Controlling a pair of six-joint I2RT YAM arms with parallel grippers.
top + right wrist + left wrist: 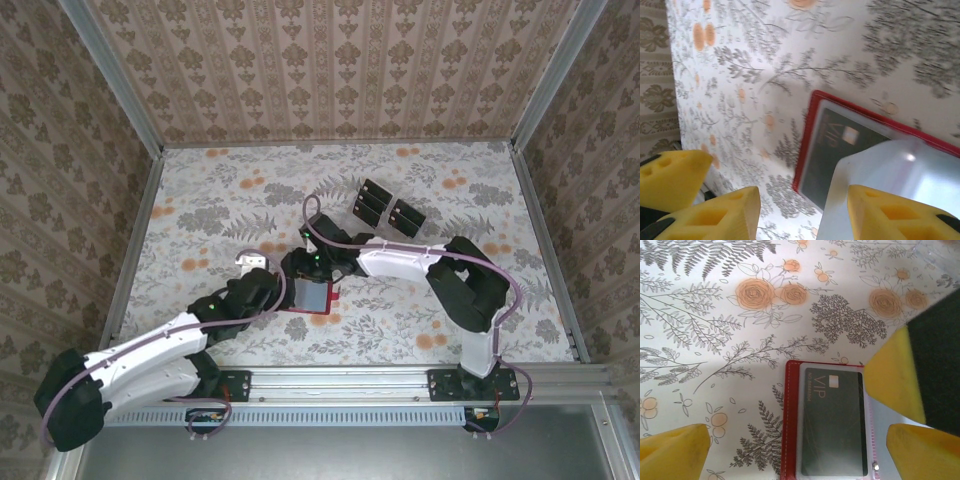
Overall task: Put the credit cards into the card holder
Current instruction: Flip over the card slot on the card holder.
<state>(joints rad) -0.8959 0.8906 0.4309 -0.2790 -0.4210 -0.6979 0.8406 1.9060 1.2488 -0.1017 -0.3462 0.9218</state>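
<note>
Floral-print tablecloth [200,200], patterned wallpaper on 3 sides.

Card holder: small flat red wallet [312,297], lying open on the cloth near the front middle, between the 2 claws. 1 dark card marked VIP [832,425] sits in its clear-fronted pocket, long axis parallel to the red stitched edge.

Left gripper [799,452]: released, jaws at full spread, hovering over the wallet and straddling its width. Holds nothing.

Right gripper [810,215]: jaws partly spread, not clamped on anything I can see. 1 yellow finger [892,382] sits near the middle of the wallet's back edge, against a translucent flap [890,170]. Can't tell if it is pinning the flap or only touching it.

Remaining credit cards: thin black rectangles [368,208] in a clear plastic divided tray [388,200], further back on the table.

Key relation: the tray is well apart from the wallet, beyond it and toward the right arm's side. The right claw is nearer, with the left claw on the wallet's far side from the tray. The cards lie diagonal in the top view, not square to the wallet.

Judgement: 1 card looks seated. The next fetch suits the right arm, which would need a wrist turn to match that diagonal.
</note>
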